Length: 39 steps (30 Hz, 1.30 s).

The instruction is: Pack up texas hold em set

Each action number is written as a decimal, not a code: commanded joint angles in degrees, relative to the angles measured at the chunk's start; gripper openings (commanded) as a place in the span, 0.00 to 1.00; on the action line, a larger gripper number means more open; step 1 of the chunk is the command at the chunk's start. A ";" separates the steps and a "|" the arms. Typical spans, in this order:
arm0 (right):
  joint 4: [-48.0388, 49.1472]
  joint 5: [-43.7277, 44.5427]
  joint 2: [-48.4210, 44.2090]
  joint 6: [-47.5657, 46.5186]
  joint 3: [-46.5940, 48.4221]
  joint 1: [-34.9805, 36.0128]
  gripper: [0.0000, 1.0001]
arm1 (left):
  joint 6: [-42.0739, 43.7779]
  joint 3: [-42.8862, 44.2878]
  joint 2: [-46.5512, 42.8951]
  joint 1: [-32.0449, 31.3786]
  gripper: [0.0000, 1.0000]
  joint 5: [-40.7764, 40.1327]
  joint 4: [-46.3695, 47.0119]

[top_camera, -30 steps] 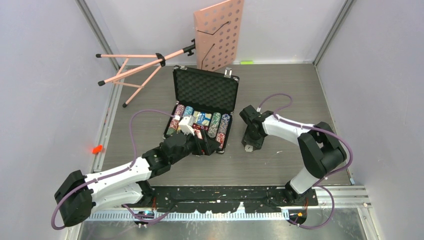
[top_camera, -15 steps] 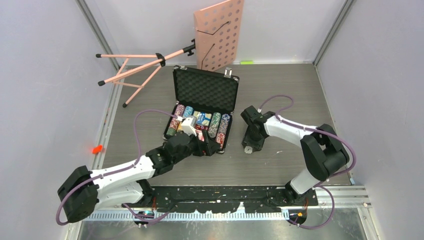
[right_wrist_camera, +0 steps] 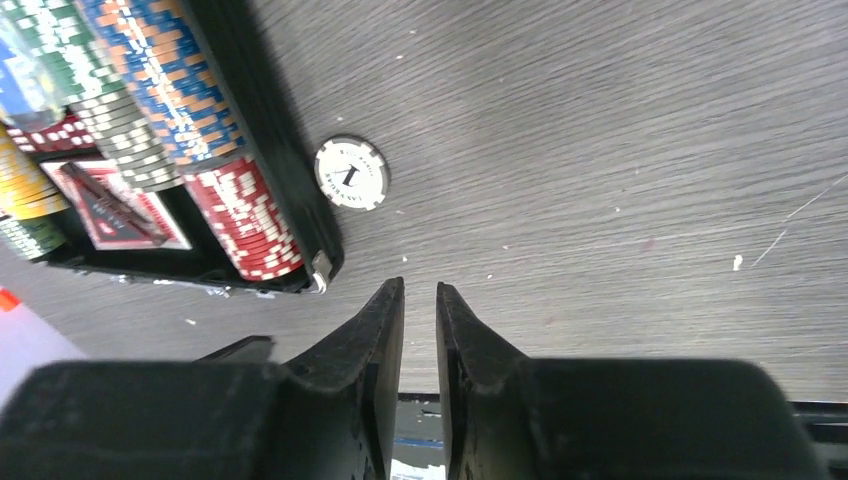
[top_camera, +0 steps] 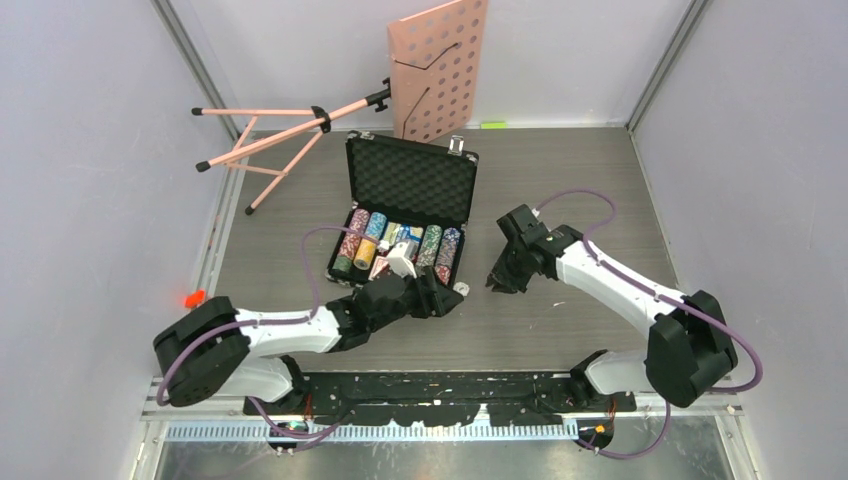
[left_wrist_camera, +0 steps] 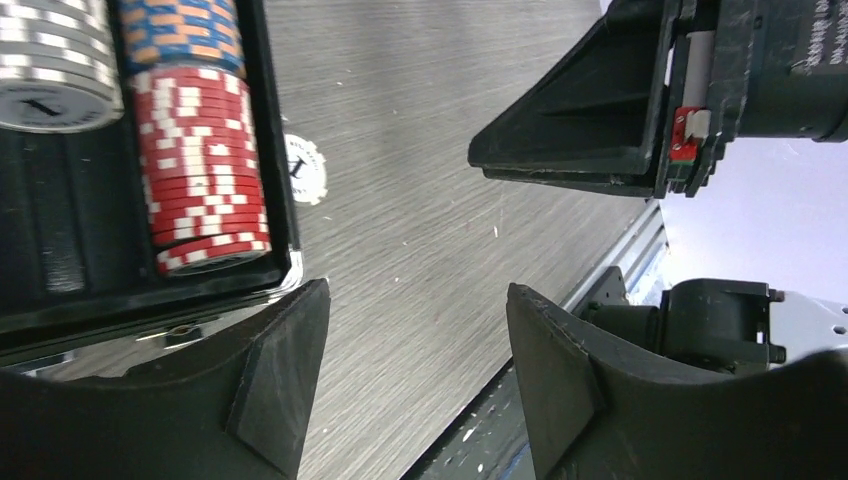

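Observation:
The black silver-edged case [top_camera: 352, 207] lies open, its foam-lined lid [top_camera: 412, 180] leaning back. Rows of striped chips [top_camera: 430, 248] and a card deck [top_camera: 404, 238] fill it. One white chip [top_camera: 461, 288] lies flat on the table beside the case's front right corner; it also shows in the left wrist view [left_wrist_camera: 304, 170] and the right wrist view [right_wrist_camera: 351, 172]. My left gripper [top_camera: 443, 300] is open and empty [left_wrist_camera: 417, 290], low over the table just in front of that corner. My right gripper [top_camera: 496, 283] is slightly open and empty [right_wrist_camera: 420, 288], right of the chip.
A pink perforated music stand [top_camera: 440, 68] leans at the back, its tripod legs [top_camera: 265, 140] lying at the back left. An orange object [top_camera: 194, 297] sits at the left edge. A black metal rail [top_camera: 450, 385] runs along the near edge.
My left gripper moved right, from over the case's front to beside its front right corner. My right arm swung outward. The white chip now lies closer to the case.

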 commanded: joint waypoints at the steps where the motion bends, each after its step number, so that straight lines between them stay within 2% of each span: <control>1: 1.70 -1.65 -3.82 4.62 -0.56 -0.19 0.29 | -3.14 1.20 3.03 -1.28 0.67 -2.50 12.35; 2: 1.69 -1.15 -3.92 4.56 -0.69 -0.22 0.43 | -3.48 0.79 2.74 -1.28 0.67 -3.11 12.50; 4: 1.65 -0.54 -3.33 4.39 -0.52 -0.25 0.56 | -3.09 0.11 1.57 -1.28 0.67 -4.06 12.17; 6: 1.33 -0.17 -1.31 4.07 0.67 -0.07 0.63 | -1.95 -0.07 -0.12 -1.28 0.68 -4.87 9.87; 10: 1.03 2.74 5.17 3.01 4.51 2.59 0.65 | 0.60 -0.63 -5.36 -1.26 0.72 -7.61 3.59; 14: 4.44 3.73 11.34 1.96 5.69 5.28 0.55 | 3.39 -3.08 -12.85 -1.04 0.76 -11.70 -1.28; 18: 12.44 1.17 13.02 2.03 3.23 5.49 0.44 | 6.40 -4.14 -20.07 -0.55 0.77 -14.04 -8.69; 20: 16.99 -1.47 13.17 2.66 1.74 5.48 0.30 | 7.86 -4.40 -23.49 -0.58 0.77 -15.24 -13.19; 21: 18.99 -2.02 13.23 3.03 1.43 5.43 0.18 | 8.51 -4.64 -25.27 -0.50 0.77 -15.83 -14.96; 23: 20.94 -1.86 13.35 3.09 0.83 5.45 0.03 | 9.59 -5.12 -28.35 -0.45 0.78 -17.08 -17.70; 28: 24.64 -0.22 13.53 2.98 -0.68 5.39 0.00 | 10.83 -6.16 -33.28 -0.40 0.78 -18.34 -21.83; 39: 34.44 7.77 17.65 3.85 -6.14 5.39 0.00 | 11.64 -5.43 -34.65 -0.37 0.78 -15.89 -25.74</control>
